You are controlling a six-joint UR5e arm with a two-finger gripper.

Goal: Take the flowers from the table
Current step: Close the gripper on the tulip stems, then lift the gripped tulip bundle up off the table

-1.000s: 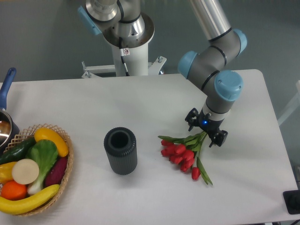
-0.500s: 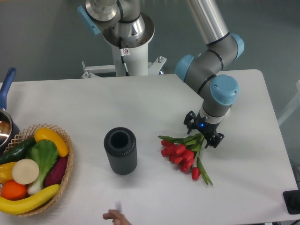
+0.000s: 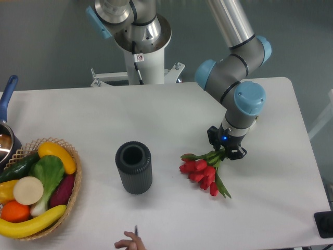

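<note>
The flowers (image 3: 200, 172), a small bunch of red tulips with green stems and leaves, lie on the white table (image 3: 156, 120) right of centre, heads pointing left and down. My gripper (image 3: 225, 149) points straight down over the stem end of the bunch. Its two black fingers are closed in around the green stems. The bunch still touches the table or hangs just above it; I cannot tell which.
A dark ribbed cylinder vase (image 3: 134, 167) stands upright left of the flowers. A wicker basket (image 3: 73, 182) of fruit and vegetables sits at the front left. A pot with a blue handle (image 3: 6, 104) is at the left edge. A human hand (image 3: 128, 242) shows at the bottom edge.
The gripper's fingers have closed in on the stems. The bunch has shifted slightly right and drawn together. A hand has appeared at the bottom edge.
</note>
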